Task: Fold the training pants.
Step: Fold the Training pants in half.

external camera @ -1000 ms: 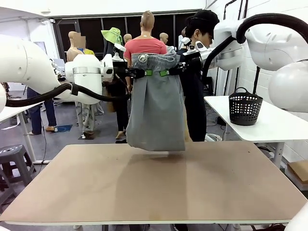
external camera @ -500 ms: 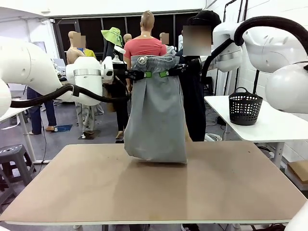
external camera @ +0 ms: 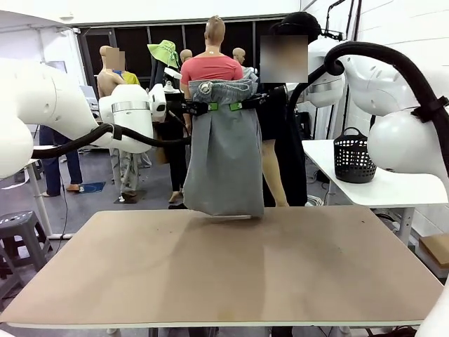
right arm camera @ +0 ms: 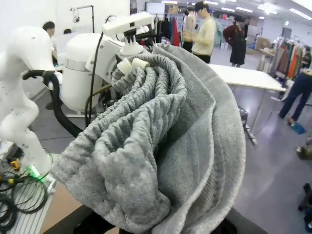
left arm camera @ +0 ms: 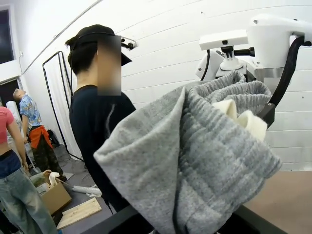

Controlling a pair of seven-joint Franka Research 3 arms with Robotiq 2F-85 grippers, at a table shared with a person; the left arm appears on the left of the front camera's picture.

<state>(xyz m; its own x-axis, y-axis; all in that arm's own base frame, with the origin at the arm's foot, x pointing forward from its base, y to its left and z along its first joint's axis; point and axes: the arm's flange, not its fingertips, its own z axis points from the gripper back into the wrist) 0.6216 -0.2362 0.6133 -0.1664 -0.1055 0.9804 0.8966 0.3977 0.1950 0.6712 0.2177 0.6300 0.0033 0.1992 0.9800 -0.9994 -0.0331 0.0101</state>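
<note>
I see my left end effector (external camera: 208, 107) and right end effector (external camera: 240, 106) each pinched tight on the training pants (external camera: 224, 158), whose bottom edge just touches the surface (external camera: 224, 274).

The worktop (external camera: 224, 274) lies bare across the lower frame. At centre, the training pants (external camera: 224, 161) hang as a curtain, hem near its far edge; a person (external camera: 280, 140) stands just behind, centre-right.

White brick wall (external camera: 393, 28) right; grey floor (external camera: 91, 200); white side table (external camera: 393, 184); grey stool (external camera: 19, 235).
</note>
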